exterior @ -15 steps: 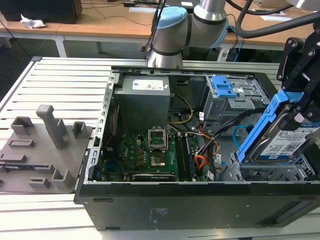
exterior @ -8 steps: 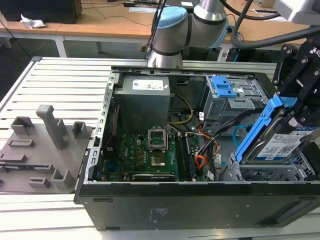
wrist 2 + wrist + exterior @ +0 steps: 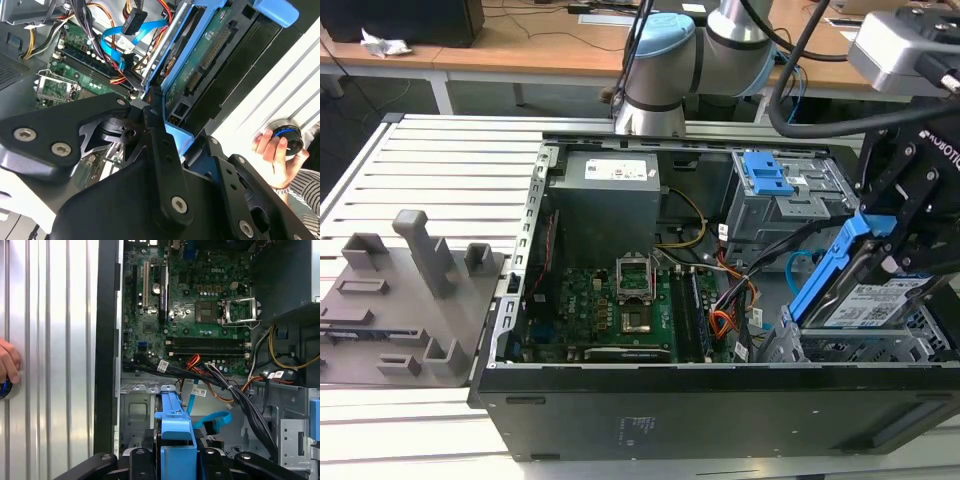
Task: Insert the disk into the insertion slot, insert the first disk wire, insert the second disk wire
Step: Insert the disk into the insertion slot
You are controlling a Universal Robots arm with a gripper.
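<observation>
Count: one disk [image 3: 868, 303] in a blue carrier, one silver drive cage [image 3: 840, 350], one light-blue flat cable [image 3: 111, 41], one thin red, orange and black wire bundle ending in a dark plug [image 3: 134, 22]. One open computer case [image 3: 670, 405]. One grey bay box with a blue latch [image 3: 770, 180] sits beside the cage. One person's hand [image 3: 272, 156] rests on a knob with a blue ring [image 3: 285, 136].

Surface: ribbed aluminium [image 3: 440, 165], with the case lying on its side on it. A grey moulded fixture [image 3: 410, 295] sits at the exterior view's left, just beside the case. Wooden desks [image 3: 520, 45] stand behind.

Jaws: narrow, clamped on the carrier's blue frame, one finger on each side in the first wrist view. The disk is tilted, its lower end at the cage mouth and its upper end raised, not flat in the bay. Blue cable and plug hang loose inside the case near the motherboard [image 3: 190, 315], both apart from the disk.
</observation>
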